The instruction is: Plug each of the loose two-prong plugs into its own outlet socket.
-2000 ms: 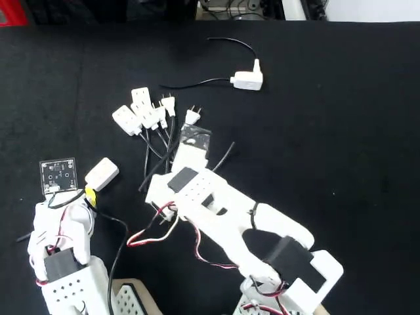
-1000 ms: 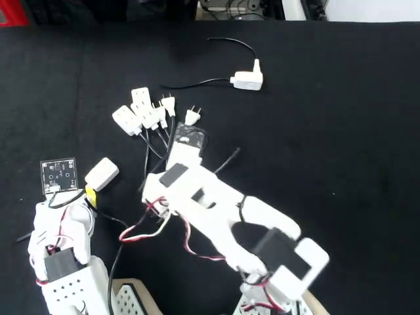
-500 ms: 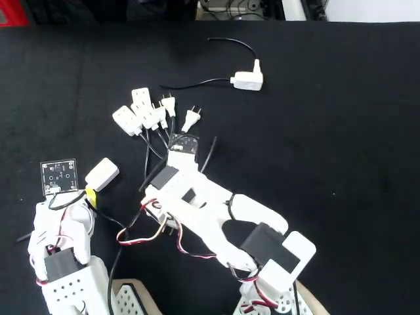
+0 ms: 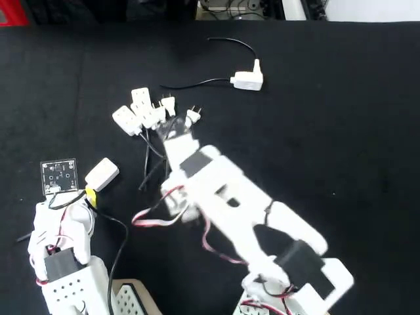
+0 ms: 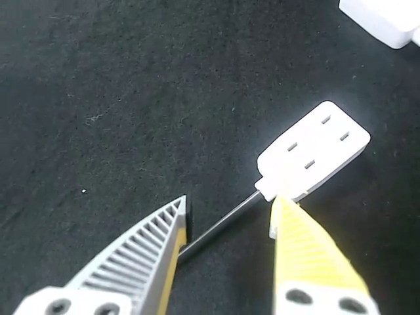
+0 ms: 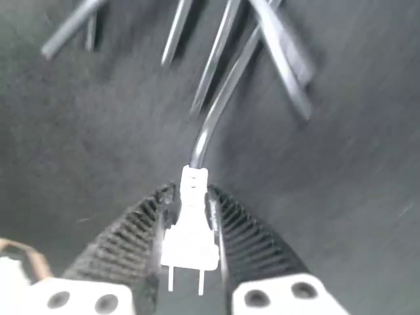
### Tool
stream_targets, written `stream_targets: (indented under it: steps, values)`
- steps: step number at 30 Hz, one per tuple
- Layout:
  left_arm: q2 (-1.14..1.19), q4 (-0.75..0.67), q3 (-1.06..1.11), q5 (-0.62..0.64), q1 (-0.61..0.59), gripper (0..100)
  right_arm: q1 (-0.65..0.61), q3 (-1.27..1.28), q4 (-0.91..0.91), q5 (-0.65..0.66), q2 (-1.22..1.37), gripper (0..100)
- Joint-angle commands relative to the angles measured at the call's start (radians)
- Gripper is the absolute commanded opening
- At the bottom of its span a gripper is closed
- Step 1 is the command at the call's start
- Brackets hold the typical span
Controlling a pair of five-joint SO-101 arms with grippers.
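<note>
Black table (image 4: 354, 98) under me. At my 12 to 1 o'clock, white adapter (image 4: 247, 80) lying flat, its black cord (image 4: 197, 83) running off toward 11. At 10 o'clock, cluster of white outlet sockets (image 4: 138, 111), two-prong plug (image 4: 168, 103) just beside it, black cords (image 4: 149, 147) trailing toward 6. At 9 o'clock, lone white socket (image 4: 102, 172); my left arm's camera board farther out.
</note>
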Motion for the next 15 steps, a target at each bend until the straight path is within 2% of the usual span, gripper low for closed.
stream_targets:
  steps: [1,6,10,13,15]
  values:
    - [-0.005,-0.015,0.018,-0.011,0.013,21,0.092,0.002,-0.091,0.215,-0.056,1.2]
    - [-0.005,-0.015,0.018,-0.011,0.012,21,-0.006,0.041,-0.195,0.319,-0.012,1.3]
    - [-0.005,-0.015,0.018,-0.011,0.007,21,-0.086,0.068,-0.29,0.491,0.025,1.2]
    - [-0.005,-0.015,0.018,-0.011,0.007,21,-0.107,0.065,-0.255,0.578,0.024,1.1]
    - [-0.005,-0.015,0.018,-0.011,0.007,21,-0.097,0.051,-0.201,0.582,0.004,1.1]
